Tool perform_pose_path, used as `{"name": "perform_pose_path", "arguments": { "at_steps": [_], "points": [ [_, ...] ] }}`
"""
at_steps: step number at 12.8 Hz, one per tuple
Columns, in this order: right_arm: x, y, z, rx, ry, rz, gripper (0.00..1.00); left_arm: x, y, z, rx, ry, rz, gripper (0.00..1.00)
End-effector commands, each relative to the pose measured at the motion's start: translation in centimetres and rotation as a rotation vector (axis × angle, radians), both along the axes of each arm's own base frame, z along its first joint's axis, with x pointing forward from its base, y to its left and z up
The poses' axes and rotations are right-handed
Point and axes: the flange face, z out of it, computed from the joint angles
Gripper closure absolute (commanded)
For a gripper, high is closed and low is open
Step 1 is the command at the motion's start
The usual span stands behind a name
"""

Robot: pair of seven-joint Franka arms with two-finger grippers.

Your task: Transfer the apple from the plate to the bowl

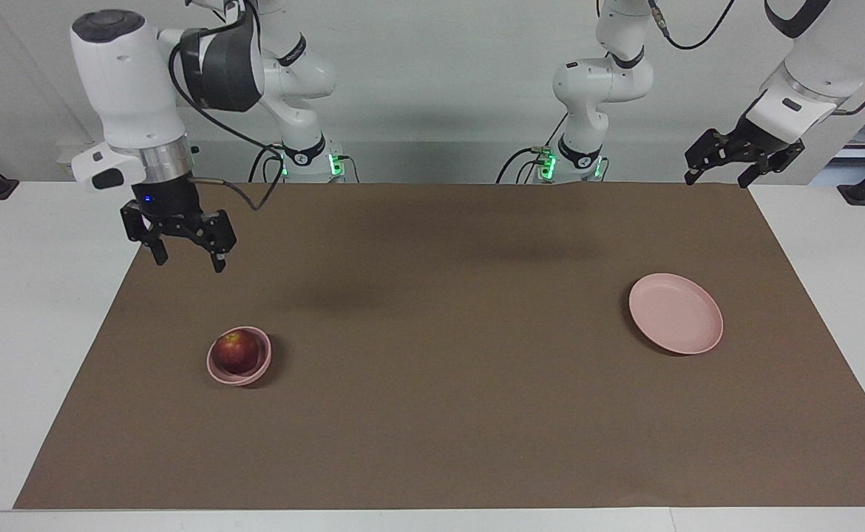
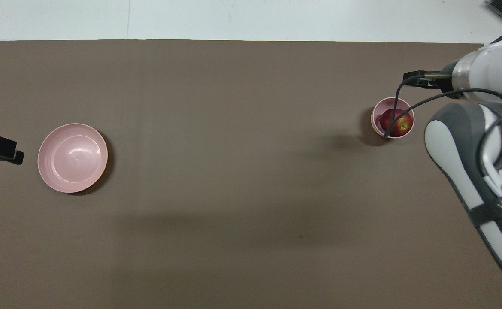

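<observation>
You had the apple (image 1: 237, 352) sitting inside the bowl (image 1: 219, 373), toward the right arm's end of the tabletop (image 1: 432, 414), with its yellowish patch turned up in the overhead view. The plate (image 1: 675, 312) lay bare, well apart from it at the left arm's end. Judged from that layout, the move looked done.

If you had needed to take the apple again, I would have expected a firm, smooth-skinned fruit: stiff enough for a solid squeeze, a little slippery on its waxy skin, and heavy enough to roll if nudged (the bowl's walls would have kept it from wandering). The best hold would have been across its widest part from straight above, since the bowl's rim left little room at the sides. The bowl itself looked light and likely to slide or tip if a finger caught its edge.

Your right claw (image 1: 184, 250) hung in the air over the tabletop near the right arm's edge of the brown mat, fingers spread wide, holding nothing and touching nothing. Your left claw (image 1: 721, 171) waited over the middle of the mat's edge at the left arm's end, also spread open and empty.
</observation>
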Motion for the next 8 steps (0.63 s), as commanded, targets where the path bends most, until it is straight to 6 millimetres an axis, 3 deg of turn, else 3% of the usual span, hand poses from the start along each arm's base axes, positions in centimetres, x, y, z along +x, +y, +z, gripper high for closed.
{"name": "perform_pose_path", "arguments": {
  "at_steps": [1, 3, 5, 8],
  "points": [
    [-2.5, 0.1, 2.4, 0.019, 0.057, -0.016, 0.0, -0.3, -0.7, 0.5, 0.022, -0.007, -0.008, 0.0],
    [-3.5, -0.4, 5.4, 0.022, 0.123, -0.033, 0.0, -0.3, -0.5, 0.3, 0.015, 0.002, -0.003, 0.0],
    [-3.9, -1.1, 5.9, 0.062, 0.164, -0.05, 0.0, -0.3, 0.5, 0.3, 0.015, 0.005, 0.012, 0.0],
    [-3.8, -1.2, 6.8, 0.087, 0.198, -0.052, 0.0, -0.3, 0.4, 0.3, 0.015, 0.005, 0.009, 0.0]
  ]
}}
